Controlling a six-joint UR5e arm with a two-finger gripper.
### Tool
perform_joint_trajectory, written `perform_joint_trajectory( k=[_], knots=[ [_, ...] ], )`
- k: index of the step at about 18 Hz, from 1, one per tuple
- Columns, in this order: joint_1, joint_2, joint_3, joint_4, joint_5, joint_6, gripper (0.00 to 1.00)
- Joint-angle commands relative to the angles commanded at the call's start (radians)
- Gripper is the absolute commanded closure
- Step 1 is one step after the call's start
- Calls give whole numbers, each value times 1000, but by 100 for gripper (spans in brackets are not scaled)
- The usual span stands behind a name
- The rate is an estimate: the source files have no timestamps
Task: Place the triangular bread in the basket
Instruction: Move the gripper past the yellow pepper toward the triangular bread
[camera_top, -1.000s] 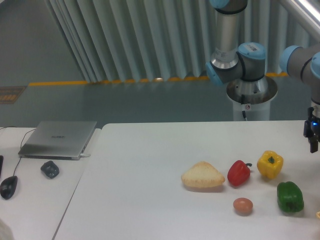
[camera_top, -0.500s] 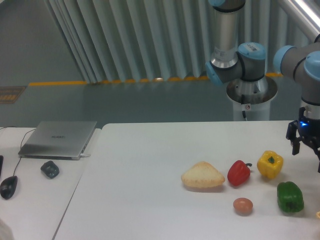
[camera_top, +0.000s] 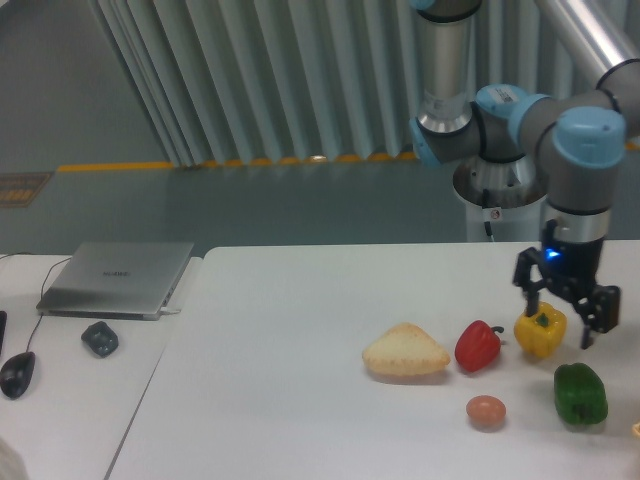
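Note:
The triangular bread (camera_top: 405, 352) lies on the white table (camera_top: 290, 370), a pale golden wedge with a domed top, left of the red pepper. My gripper (camera_top: 563, 318) hangs open to the bread's right, its two fingers high above the table. Nothing is held between the fingers. The basket is out of view.
A red pepper (camera_top: 477, 345) sits right beside the bread. A brown egg (camera_top: 486, 411) and a green pepper (camera_top: 580, 393) lie nearer the front. On the adjoining left table are a laptop (camera_top: 118, 277), a dark small object (camera_top: 100, 338) and a mouse (camera_top: 17, 373).
The arm has swung left from the table's right edge, bringing the open gripper over the yellow pepper. The bread and other items have stayed put.

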Motion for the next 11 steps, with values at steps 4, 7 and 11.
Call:
perform_joint_trajectory(
  k=[4, 7, 11],
  knots=[
    [-87, 0, 5, 0, 5, -123, 0],
    [-163, -23, 3, 0, 5, -126, 0],
    [-245, -93, 34, 2, 8, -118, 0]
  ],
)
